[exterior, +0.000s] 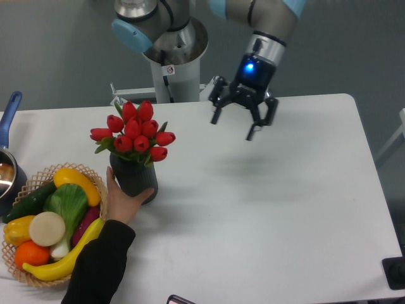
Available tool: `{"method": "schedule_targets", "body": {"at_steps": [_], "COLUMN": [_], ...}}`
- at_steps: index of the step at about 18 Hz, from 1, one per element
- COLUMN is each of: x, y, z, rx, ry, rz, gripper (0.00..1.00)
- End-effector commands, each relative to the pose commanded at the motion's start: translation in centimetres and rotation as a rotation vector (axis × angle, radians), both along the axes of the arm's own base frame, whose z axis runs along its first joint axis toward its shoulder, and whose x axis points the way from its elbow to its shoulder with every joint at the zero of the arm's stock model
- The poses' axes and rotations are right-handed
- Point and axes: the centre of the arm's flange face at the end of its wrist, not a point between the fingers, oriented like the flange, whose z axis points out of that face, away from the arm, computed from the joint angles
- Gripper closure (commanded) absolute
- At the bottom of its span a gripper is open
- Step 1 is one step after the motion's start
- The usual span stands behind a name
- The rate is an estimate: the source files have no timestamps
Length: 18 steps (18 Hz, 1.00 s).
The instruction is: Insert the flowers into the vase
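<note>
The pincer (243, 120) is hanging above the bench (285, 202), fingers spread apart, gripping nothing. The flowers (135, 133) are standing in the vase (136, 180), which a person's hand (123, 202) is touching.

Pot (7, 166) cut by left edge, vase (135, 180) base behind hand (124, 201), flowers' (135, 133) stems hidden inside, dark object (396, 273) clipped at right edge
</note>
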Motion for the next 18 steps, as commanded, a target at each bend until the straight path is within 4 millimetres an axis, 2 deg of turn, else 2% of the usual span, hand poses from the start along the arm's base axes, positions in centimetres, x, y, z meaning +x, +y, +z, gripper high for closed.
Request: {"method": "schedule_targets", "body": {"at_steps": [3, 5, 7, 10, 12, 18], "x": [-2.5, -5.2, -7.4, -9.7, -10.4, -12.5], "y": [0.2, -0.1, -0.2, -0.5, -0.7, 3.5], "z": [0.3, -0.9, -3.1, -5.2, -5.4, -5.0], "rx": [-0.037, -0.134, -0.204, -0.268, -0.328, -0.523], "ry": [0.019, 0.028, 0.018, 0.004, 0.019, 0.115], "rz": [0.009, 0.031, 0.036, 0.046, 0.054, 0.015], "gripper": [0.00, 0.00, 0.00, 0.00, 0.00, 0.00]}}
